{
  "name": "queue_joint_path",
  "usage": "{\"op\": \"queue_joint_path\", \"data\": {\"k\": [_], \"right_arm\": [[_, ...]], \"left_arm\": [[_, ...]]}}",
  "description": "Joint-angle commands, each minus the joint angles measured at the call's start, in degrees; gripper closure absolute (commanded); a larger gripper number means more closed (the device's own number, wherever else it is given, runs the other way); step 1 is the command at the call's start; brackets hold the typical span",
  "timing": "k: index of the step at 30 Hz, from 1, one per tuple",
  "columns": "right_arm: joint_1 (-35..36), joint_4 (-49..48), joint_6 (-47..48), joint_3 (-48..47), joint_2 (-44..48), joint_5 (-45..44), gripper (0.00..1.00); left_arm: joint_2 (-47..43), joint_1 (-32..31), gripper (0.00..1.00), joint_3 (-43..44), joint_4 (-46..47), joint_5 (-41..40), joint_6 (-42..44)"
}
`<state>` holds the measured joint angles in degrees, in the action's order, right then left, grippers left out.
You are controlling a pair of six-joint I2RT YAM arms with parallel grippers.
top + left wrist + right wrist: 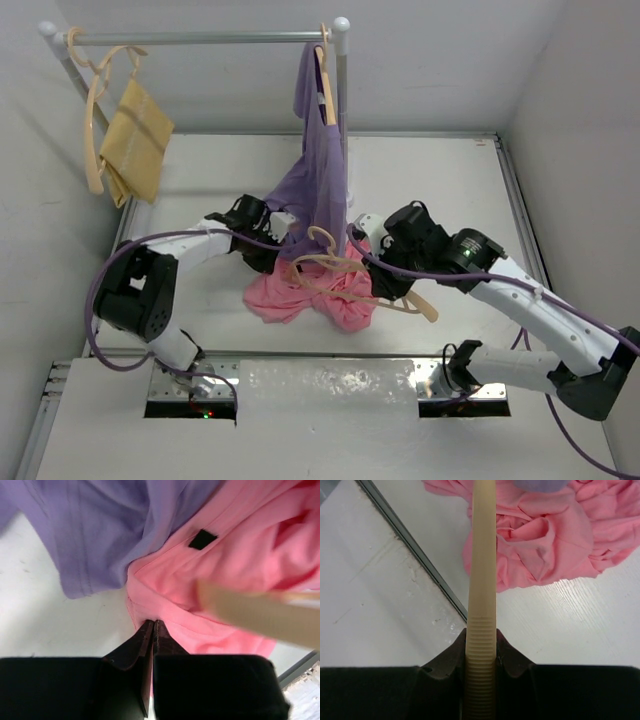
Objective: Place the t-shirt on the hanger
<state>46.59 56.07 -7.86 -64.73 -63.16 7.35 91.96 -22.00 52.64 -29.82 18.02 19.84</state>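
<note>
The pink t-shirt (pixel 310 295) lies crumpled on the white table, partly under the hanging purple shirt. The pale wood hanger (pixel 345 268) is held in the air above it, hook up. My left gripper (pixel 268 252) is at the t-shirt's left edge. In the left wrist view the gripper (pixel 153 622) is shut on a fold of the pink t-shirt (pixel 235 555), with the hanger (pixel 260 615) blurred beside it. My right gripper (pixel 388 282) holds the hanger's right arm. In the right wrist view the gripper (pixel 481 636) is shut on the ribbed hanger arm (pixel 483 555), with the t-shirt (pixel 545 535) beyond.
A clothes rail (pixel 200 38) stands at the back. A hanger with mustard-yellow cloth (pixel 135 135) hangs at its left. A purple shirt (pixel 325 170) on another hanger hangs at its right, down onto the pink pile (pixel 100 530). A dark table-edge strip (pixel 415 550) runs beside the hanger.
</note>
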Motion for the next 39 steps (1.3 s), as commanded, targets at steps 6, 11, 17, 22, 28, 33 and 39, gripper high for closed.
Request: {"op": "queue_joint_path", "data": {"k": [6, 11, 17, 22, 28, 33, 39], "right_arm": [[-0.01, -7.03, -2.69, 3.38, 0.93, 4.34, 1.0], [-0.01, -9.13, -5.06, 8.47, 3.65, 5.74, 1.0], [0.08, -12.74, -7.52, 14.27, 6.38, 8.64, 1.0], [0.08, -11.34, -6.65, 14.72, 6.91, 7.15, 1.0], [-0.01, -7.48, -3.66, 12.52, 5.94, 5.13, 1.0], [0.08, -4.75, -1.11, 10.77, 5.24, 3.72, 1.0], [0.08, -6.32, 1.09, 8.57, 4.09, 2.58, 1.0]], "left_arm": [[-2.85, -0.24, 0.87, 3.15, 1.08, 0.26, -0.93], [4.01, -0.33, 0.63, 7.82, -0.14, -0.36, -3.49], [4.8, -1.64, 0.58, 7.13, -0.68, 1.76, -3.23], [6.21, -2.08, 0.81, 4.84, 0.03, -1.23, -3.05], [5.6, -2.17, 1.0, 4.58, -2.43, 0.0, -1.82], [0.34, -0.95, 1.0, 6.5, -4.54, 2.18, 1.17], [-9.77, -1.12, 1.0, 7.84, -6.3, 4.3, 7.67]]}}
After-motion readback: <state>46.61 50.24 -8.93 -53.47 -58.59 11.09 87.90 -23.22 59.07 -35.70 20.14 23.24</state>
